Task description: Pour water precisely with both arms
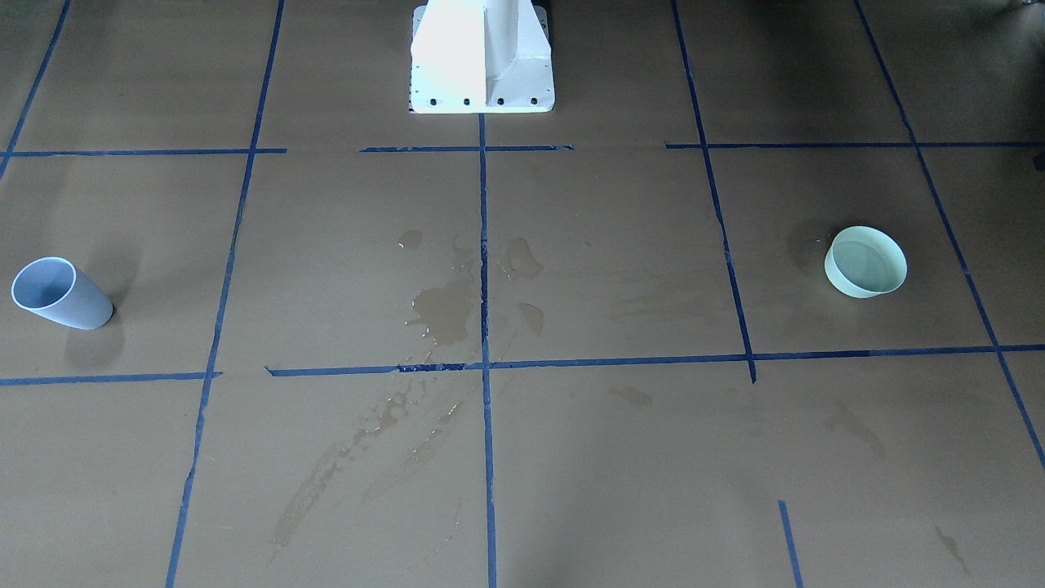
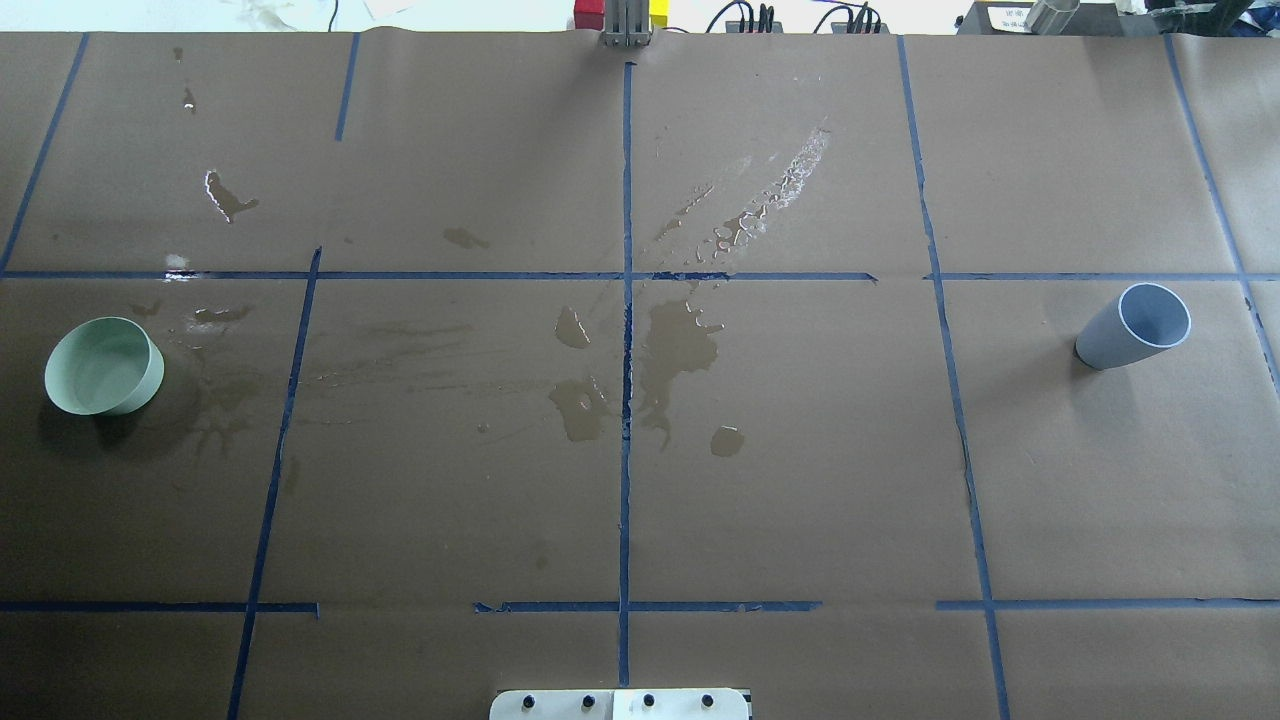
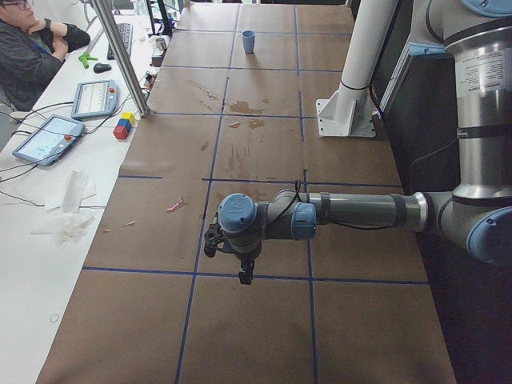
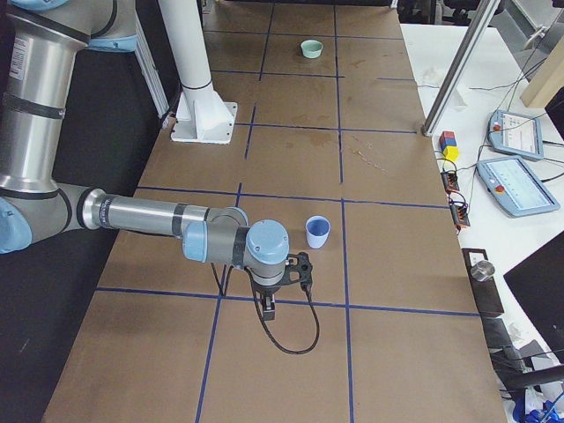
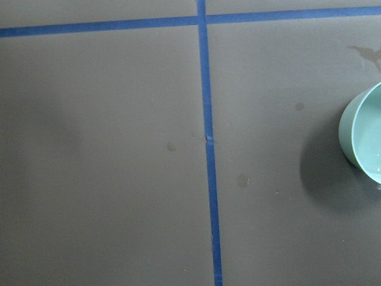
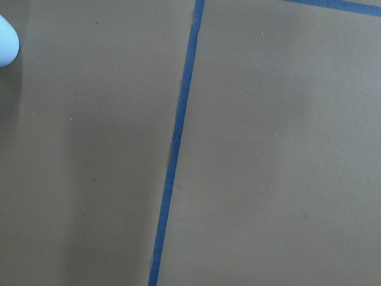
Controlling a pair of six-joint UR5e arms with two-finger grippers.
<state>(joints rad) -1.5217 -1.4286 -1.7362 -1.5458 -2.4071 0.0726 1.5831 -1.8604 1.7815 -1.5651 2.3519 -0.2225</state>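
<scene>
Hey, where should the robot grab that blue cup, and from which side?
Probably grip the blue cup by its outer wall, midway up, coming in level from the side with the right pincer, the nearer one. It stands upright, mouth up, narrowing toward its base, so a side grip keeps it level.

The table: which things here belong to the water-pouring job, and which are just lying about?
For the job:
blue cup, green bowl, water (spilled puddles), left arm, right arm.

Lying about:
coloured blocks, touchscreen pendants.
</scene>
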